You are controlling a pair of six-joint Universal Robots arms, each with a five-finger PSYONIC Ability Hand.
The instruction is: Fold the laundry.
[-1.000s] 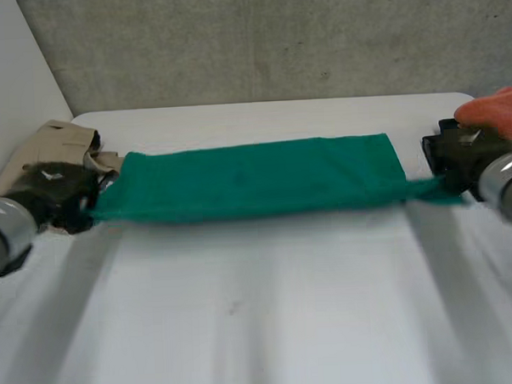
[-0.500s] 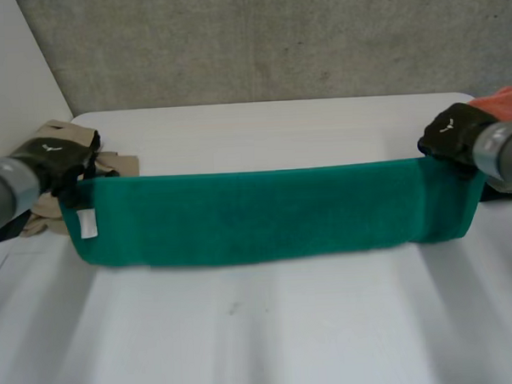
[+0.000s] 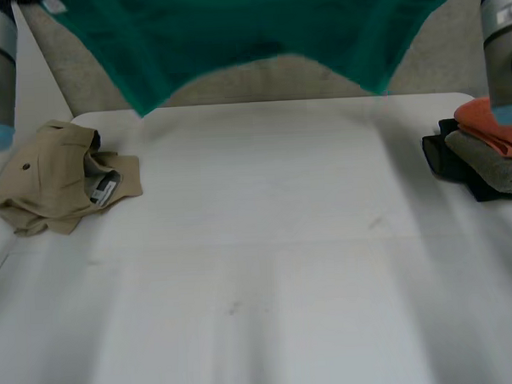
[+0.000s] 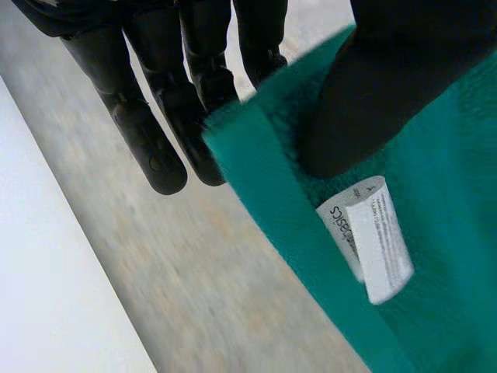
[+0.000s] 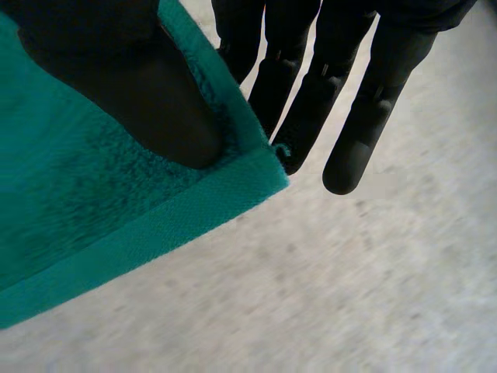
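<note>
Green towel (image 3: 257, 26) has gone from a band stretched low over the table (image 3: 267, 242) to hanging high between both raised arms, its lower edge sagging clear of the surface. Left hand (image 4: 147, 132) pinches one top corner under its thumb, beside the care label (image 4: 373, 241); right hand (image 5: 357, 116) pinches the other corner. It is probably lifted to lay flat for the fold.

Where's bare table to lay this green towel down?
The middle of the white table is bare, from the tan garment at its left edge to the orange-topped pile at its right, down to the near edge. Only those two sides are crowded.
</note>
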